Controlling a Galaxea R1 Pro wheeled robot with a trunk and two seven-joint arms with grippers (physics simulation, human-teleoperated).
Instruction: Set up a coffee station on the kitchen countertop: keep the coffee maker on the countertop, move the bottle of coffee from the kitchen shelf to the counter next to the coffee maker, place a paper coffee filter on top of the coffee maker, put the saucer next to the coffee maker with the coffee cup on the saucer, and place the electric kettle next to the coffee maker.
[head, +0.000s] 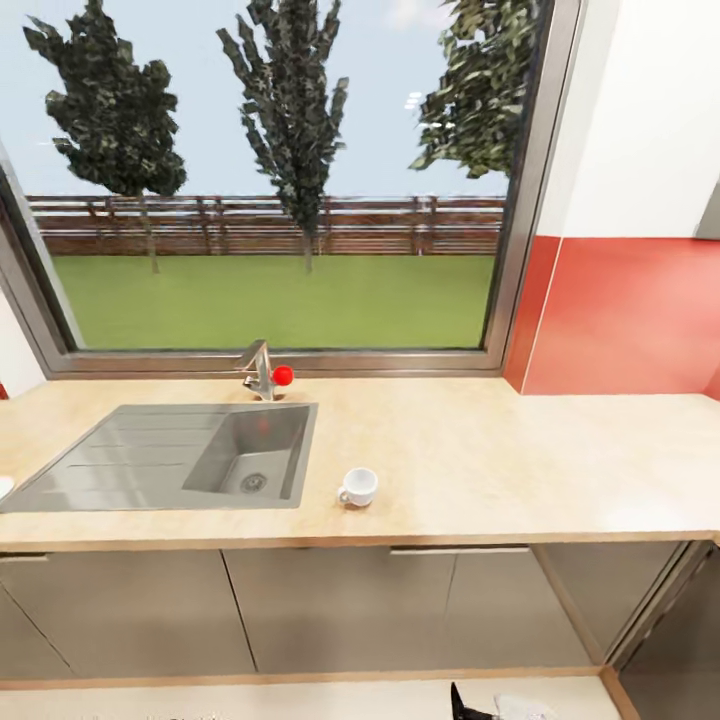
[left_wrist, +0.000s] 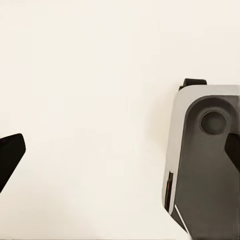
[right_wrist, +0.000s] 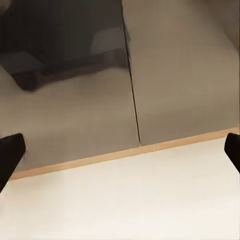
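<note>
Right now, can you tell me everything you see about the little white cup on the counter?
The coffee cup is small, white and glossy, like glazed china. It stands upright on the light tan countertop, near the front edge and just right of the grey sink. A small loop handle sticks out on its left side. Its round mouth faces up and looks empty. No saucer is under it; it sits right on the worktop, and nothing else touches it.

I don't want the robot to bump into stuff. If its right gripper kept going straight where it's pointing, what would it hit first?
Probably the glossy cabinet fronts under the countertop, or the pale floor just before them. The right gripper is open, nothing between its fingertips. Depth is hard to judge.
</note>
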